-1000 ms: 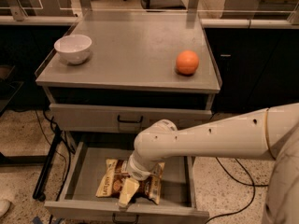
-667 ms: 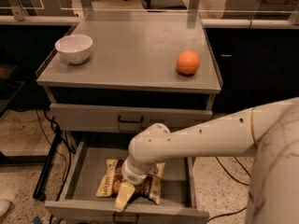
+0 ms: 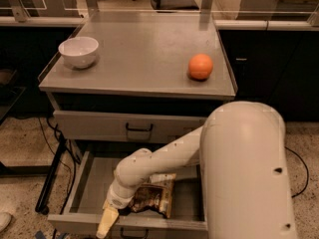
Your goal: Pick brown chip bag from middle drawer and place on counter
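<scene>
Gripper [image 3: 107, 222] has shifted left and forward since a second ago, now at the front lip of the middle drawer [image 3: 82, 180]; whether it grips anything, I cannot tell. Brown chip bag [image 3: 152, 198] still lies inside the drawer, just beside the wrist. Judged: pickup unconfirmed, counter [image 3: 144, 49] placement pending.

Warm, fairly dim light falls from above onto the desk [image 3: 139, 59], with a pale sheen near its back edge. The orange [image 3: 200, 66] and bowl [image 3: 78, 51] cast short soft shadows, and under the desk it is dark. The claw [image 3: 106, 222] sits at the front left edge of the shaded middle drawer [image 3: 97, 176].
</scene>
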You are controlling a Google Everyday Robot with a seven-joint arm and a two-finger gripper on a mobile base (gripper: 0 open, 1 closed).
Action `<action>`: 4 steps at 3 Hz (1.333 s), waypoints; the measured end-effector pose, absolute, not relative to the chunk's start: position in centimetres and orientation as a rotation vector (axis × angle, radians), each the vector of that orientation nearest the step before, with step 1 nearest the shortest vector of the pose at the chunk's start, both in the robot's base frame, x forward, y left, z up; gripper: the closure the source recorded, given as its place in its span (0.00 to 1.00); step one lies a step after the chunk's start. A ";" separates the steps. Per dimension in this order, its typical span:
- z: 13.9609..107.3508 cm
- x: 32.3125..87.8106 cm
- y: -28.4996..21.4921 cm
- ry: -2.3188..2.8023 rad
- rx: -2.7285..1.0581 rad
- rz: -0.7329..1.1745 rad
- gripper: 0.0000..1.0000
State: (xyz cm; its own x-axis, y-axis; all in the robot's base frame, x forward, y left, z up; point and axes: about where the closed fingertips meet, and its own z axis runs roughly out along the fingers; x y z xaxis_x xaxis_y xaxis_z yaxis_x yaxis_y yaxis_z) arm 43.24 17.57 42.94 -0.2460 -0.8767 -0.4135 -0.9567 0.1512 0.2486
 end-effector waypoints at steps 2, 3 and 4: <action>44.0 44.8 17.1 2.201 -1.807 0.717 0.00; 45.6 50.2 16.0 2.199 -1.767 0.641 0.00; 45.6 50.3 16.0 2.199 -1.765 0.640 0.00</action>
State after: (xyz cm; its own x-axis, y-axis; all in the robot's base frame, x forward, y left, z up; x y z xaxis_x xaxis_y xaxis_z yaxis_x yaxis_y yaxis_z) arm 50.29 16.00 45.57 -0.2352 -0.8595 -0.4537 -0.9688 0.1700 0.1803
